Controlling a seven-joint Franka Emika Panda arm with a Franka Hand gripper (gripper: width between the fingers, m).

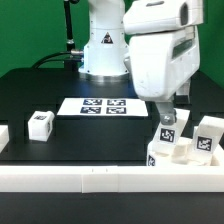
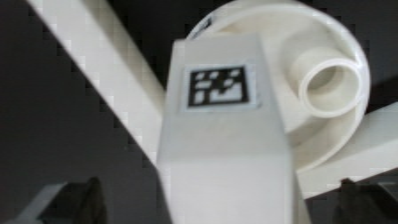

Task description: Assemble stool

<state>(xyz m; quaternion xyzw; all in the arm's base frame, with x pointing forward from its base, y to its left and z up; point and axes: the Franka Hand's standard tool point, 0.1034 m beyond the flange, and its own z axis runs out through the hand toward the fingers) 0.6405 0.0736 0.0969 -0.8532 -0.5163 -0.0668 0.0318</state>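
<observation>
My gripper (image 1: 168,112) hangs over the exterior view's right, just above an upright white leg (image 1: 166,131) with a square tag. In the wrist view that leg (image 2: 222,120) runs up between my fingertips (image 2: 71,202), which stand apart from its sides, with table showing beside one. The gripper (image 2: 217,205) is open around the leg. The round seat (image 2: 306,60) lies behind the leg, one socket (image 2: 338,86) showing. In the exterior view the seat (image 1: 180,152) is low at the right. A second leg (image 1: 208,139) stands further right, and a third leg (image 1: 40,123) lies on its side at the left.
The marker board (image 1: 100,105) lies flat near the robot base. A long white border rail (image 1: 100,178) runs along the front edge and shows as a slanted strip in the wrist view (image 2: 89,70). Another white piece (image 1: 3,136) sits at the far left edge.
</observation>
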